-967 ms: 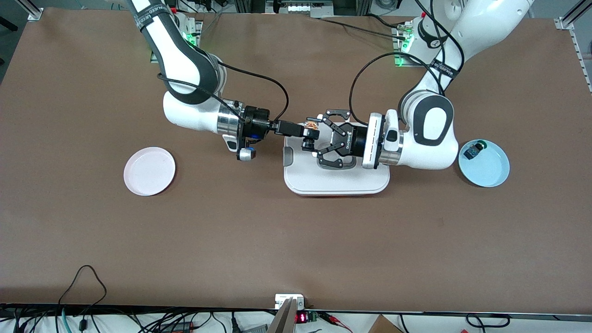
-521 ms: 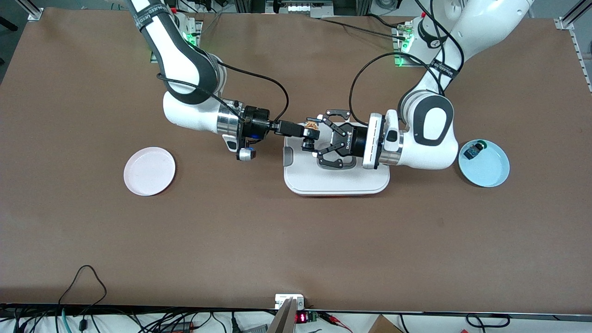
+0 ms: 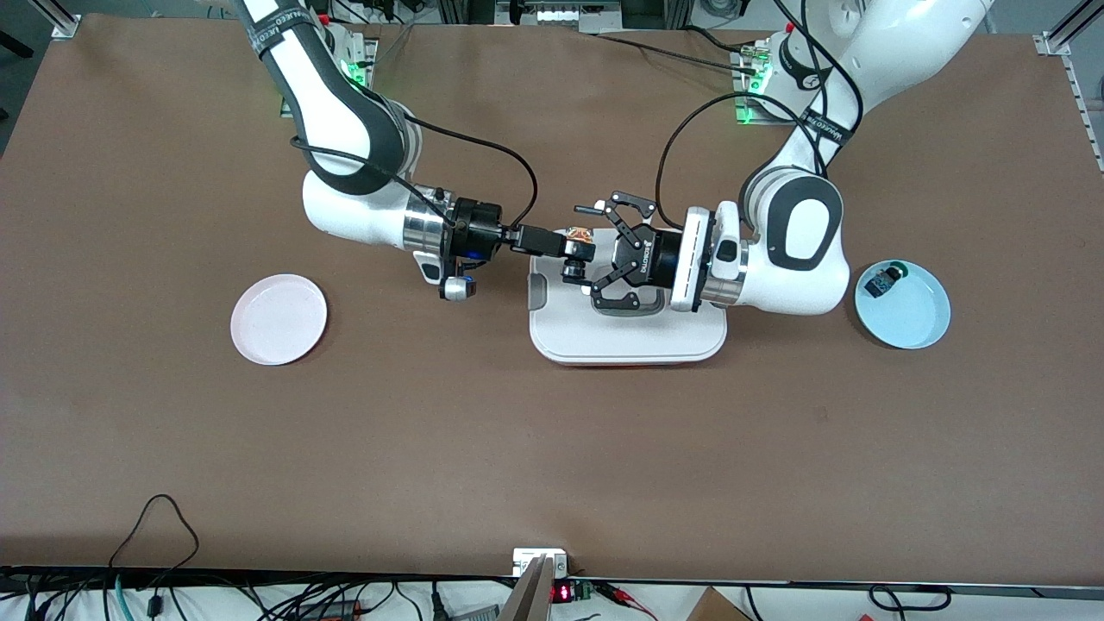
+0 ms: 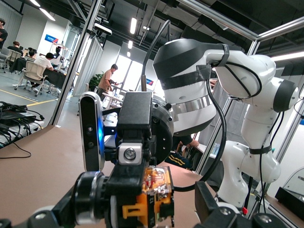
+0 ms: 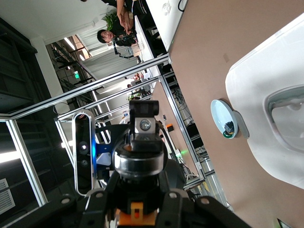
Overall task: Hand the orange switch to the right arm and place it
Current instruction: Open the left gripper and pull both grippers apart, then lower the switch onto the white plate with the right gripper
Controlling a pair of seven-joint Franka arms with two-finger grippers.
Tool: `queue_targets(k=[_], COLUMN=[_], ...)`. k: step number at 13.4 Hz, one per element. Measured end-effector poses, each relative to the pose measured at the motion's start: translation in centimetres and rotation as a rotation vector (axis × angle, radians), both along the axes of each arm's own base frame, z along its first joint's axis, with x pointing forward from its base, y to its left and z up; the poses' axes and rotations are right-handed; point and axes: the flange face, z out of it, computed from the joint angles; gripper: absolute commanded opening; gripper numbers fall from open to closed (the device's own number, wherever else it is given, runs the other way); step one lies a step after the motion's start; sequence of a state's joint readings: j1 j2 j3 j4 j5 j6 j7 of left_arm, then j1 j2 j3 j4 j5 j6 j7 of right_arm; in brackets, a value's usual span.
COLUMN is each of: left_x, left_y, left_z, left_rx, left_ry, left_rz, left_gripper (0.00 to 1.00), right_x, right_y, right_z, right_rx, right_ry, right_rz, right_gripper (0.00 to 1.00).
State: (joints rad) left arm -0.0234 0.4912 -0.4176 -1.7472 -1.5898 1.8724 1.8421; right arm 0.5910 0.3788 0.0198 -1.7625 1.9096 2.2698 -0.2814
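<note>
The orange switch (image 3: 580, 234) is clamped in my right gripper (image 3: 579, 251), which is shut on it over the white tray's (image 3: 625, 341) edge toward the right arm's end. In the left wrist view the switch (image 4: 154, 192) shows its orange block, coppery bits and silver-ringed button, held by the right gripper's black fingers (image 4: 129, 178). My left gripper (image 3: 598, 256) is open. Its claw fingers (image 4: 209, 206) straddle the switch without touching it. In the right wrist view an orange bit of the switch (image 5: 138, 214) shows between black parts.
A pink plate (image 3: 279, 319) lies toward the right arm's end. A light blue plate (image 3: 918, 319) toward the left arm's end holds a small blue-and-black part with a green cap (image 3: 884, 280). Both also show in the right wrist view, plate (image 5: 219, 111) and tray (image 5: 259, 85).
My left gripper's jaws have spread wider and its wrist has shifted slightly toward the right arm. The switch stays in the right gripper, which has barely moved.
</note>
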Motion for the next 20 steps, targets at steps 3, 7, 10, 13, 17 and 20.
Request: queue_targets(k=[3, 7, 10, 13, 17, 20], left_x=[0.7, 0.7, -0.1, -1.3, -2.4, -2.6], left_y=[1.3, 4.7, 7.0, 9.0, 11.3, 13.4], left_z=[1.0, 4.4, 6.1, 6.8, 9.0, 9.8], left_rx=[0.017, 0.142, 0.308, 0.544, 0.98, 1.271], left_ry=[0.063, 0.162, 0.246, 0.367, 0.478, 0.533], left_rz=[0.004, -0.07, -0.14, -0.193, -0.219, -0.164], left_gripper=[1.0, 1.0, 1.0, 1.0, 1.0, 1.0], right_x=[0.4, 1.6, 2.7, 4.0, 7.1, 7.3], right_y=[-0.3, -1.4, -2.5, -4.7, -13.2, -18.1], right_z=[0.7, 1.8, 2.8, 3.9, 6.3, 7.3], right_rx=[-0.006, -0.085, -0.155, -0.251, -0.421, -0.561], right_ry=[-0.02, -0.034, -0.027, -0.036, -0.049, -0.058], right_rz=[0.004, 0.037, 0.075, 0.174, 0.34, 0.42], right_gripper=[0.0, 0.0, 0.0, 0.0, 0.0, 0.0])
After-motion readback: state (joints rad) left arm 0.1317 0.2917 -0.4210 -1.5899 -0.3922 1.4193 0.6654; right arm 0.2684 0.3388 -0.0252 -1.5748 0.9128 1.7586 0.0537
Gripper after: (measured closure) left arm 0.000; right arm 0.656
